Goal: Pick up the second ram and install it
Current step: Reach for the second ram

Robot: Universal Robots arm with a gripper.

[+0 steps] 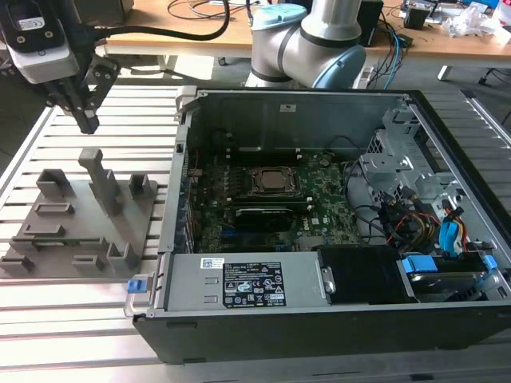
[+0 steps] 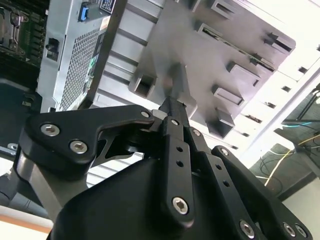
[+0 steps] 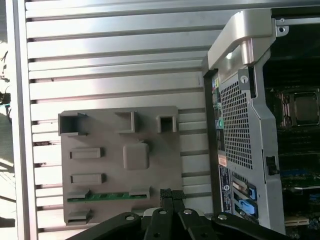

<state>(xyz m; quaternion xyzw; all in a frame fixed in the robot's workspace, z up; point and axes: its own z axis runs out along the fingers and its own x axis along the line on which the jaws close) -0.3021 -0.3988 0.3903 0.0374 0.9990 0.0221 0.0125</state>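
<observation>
Task progress and contents, read from the exterior view's left to its right; every position is referred to the grey holder tray [image 1: 76,227].

The claw [image 1: 86,121] is hanging above the tray's far edge, clear of it. Its fingers are pressing together and gripping nothing, so the pick-up is judged not yet made. In the exterior view the claw [image 3: 172,196] is sitting high over the tray [image 3: 107,172], away from the edge where the stick lies.

The tray is resting on the slatted desk [image 1: 48,335]. In the first wrist view the second ram [image 3: 107,196] is lying flat in a long pocket along one edge of the tray, a thin green strip between two grey lugs. The tray's other pockets are appearing empty.

The open computer case [image 1: 295,120] is standing just beside the tray, on the exterior view's right. It is housing the motherboard [image 1: 319,199] with its CPU socket [image 1: 271,182], and cables farther from the tray. Which memory slots are filled cannot be told. Both grasp and installation are remaining.
</observation>
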